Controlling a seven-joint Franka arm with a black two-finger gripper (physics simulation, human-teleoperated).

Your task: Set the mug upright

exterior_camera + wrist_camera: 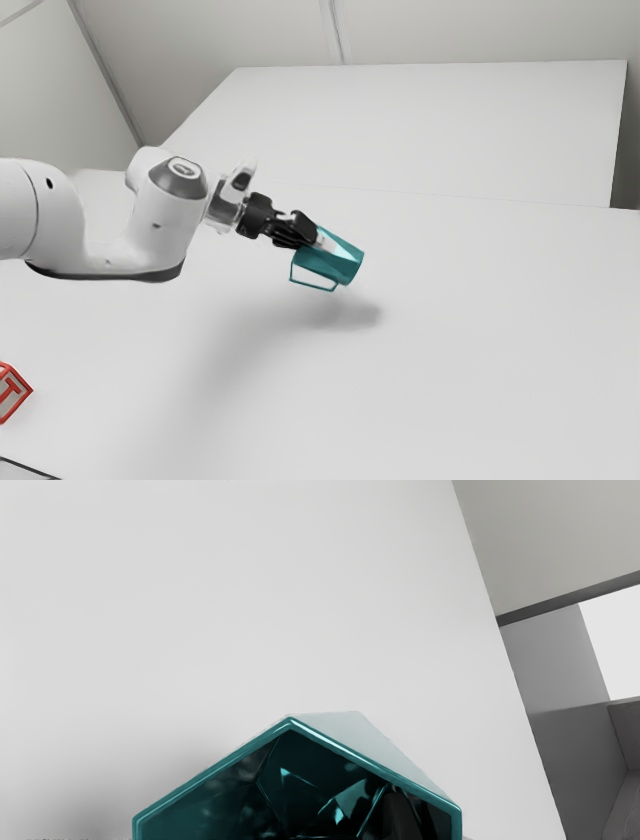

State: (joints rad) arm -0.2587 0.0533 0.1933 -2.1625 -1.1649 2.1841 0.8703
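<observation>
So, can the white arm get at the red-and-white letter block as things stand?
Probably not: the arm has its black jaws shut on the teal faceted mug, tilted above the white table. The way to the block looks free, though, with nothing visible between.

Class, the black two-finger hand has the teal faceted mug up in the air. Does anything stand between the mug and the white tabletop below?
Nothing visible does: beneath the tilted mug, its shadow falls on the white tabletop. The red-and-white letter block sits toward the exterior view's left edge, out of the way.
</observation>
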